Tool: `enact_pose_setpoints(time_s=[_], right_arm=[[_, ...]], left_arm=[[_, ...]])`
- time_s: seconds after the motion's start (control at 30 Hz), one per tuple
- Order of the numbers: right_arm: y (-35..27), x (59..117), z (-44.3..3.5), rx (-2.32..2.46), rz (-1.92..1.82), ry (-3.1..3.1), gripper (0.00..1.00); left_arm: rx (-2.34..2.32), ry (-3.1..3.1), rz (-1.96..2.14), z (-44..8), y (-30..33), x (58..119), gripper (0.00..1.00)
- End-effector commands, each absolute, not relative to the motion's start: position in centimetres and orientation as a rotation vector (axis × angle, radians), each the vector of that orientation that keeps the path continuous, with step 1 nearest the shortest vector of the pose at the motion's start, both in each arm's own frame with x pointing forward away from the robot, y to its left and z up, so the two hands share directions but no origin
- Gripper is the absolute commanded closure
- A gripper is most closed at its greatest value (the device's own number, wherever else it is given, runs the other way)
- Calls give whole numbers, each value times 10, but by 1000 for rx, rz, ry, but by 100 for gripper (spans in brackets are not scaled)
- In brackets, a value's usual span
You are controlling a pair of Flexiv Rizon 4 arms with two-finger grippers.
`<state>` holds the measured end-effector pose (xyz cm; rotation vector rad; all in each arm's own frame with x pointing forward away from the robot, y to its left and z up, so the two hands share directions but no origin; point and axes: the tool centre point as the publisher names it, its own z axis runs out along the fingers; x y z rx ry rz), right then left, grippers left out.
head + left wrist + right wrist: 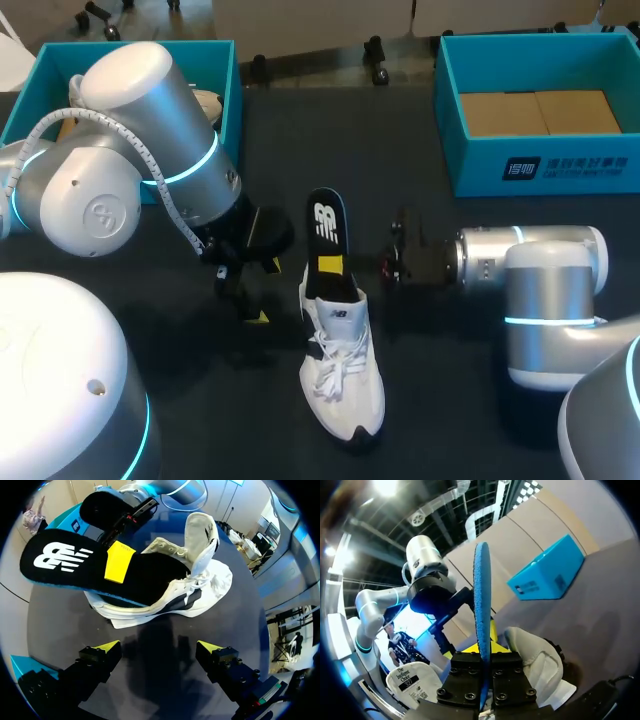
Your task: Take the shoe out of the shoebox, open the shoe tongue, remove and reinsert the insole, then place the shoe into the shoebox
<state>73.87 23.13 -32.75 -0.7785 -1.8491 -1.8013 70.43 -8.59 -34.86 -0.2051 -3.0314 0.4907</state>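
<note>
Jutting insole [325, 222] in right tool [335, 267], over shoe [345, 378]

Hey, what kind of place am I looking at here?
Probably a robotics lab's shoe-handling test bench: two silver robot arms flank a white lace-up sneaker on a dark table, with open teal cardboard shoeboxes at its far corners.
</note>
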Motion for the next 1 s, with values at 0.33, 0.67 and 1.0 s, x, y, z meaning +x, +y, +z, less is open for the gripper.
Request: enact_pose_setpoints(time_s=[0.33,0.67,1.0], right_arm=[[228,718,-341,-816,-1698,-1856,100],[231,701,-349,-870,-1564,-1854,100],[236,701,-347,-846,-1601,-1866,68]], left_arm=[[-205,-3034,491,-348,-85,703,0],[-205,-3034,491,-348,-85,703,0],[-205,-3034,491,-348,-85,703,0]])
